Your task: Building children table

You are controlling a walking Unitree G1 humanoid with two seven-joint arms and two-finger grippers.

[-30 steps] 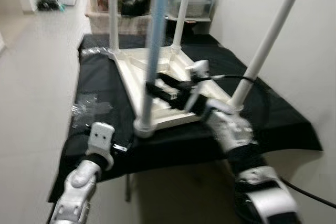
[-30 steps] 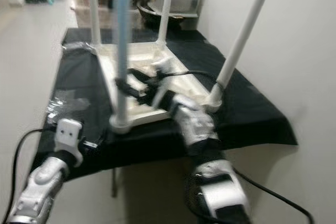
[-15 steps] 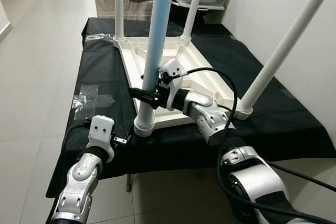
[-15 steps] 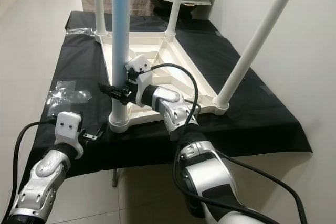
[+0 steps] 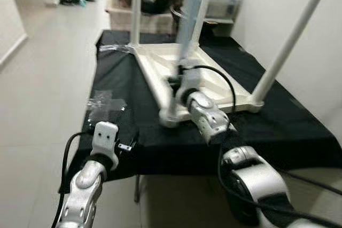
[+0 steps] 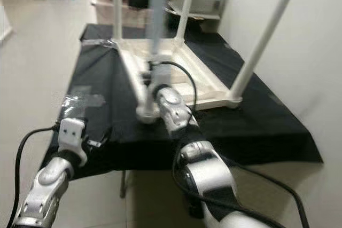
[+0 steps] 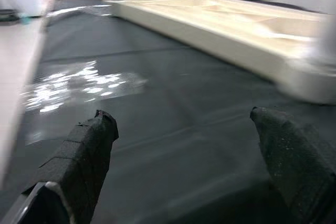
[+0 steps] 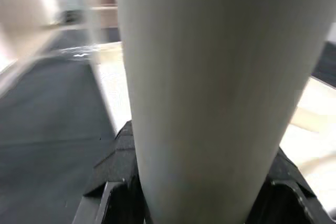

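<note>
Right tool (image 8: 199,198): clamping the blue leg (image 5: 188,22) of the upturned table (image 5: 214,81).
Left tool (image 7: 194,150): fingers apart, hovering over the black surface (image 5: 115,76).

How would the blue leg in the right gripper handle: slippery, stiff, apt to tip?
The blue leg looks smooth and round, so probably slippery between the right gripper fingers. It seems stiff. Standing tall in the upturned table, it may lean if loose.
</note>
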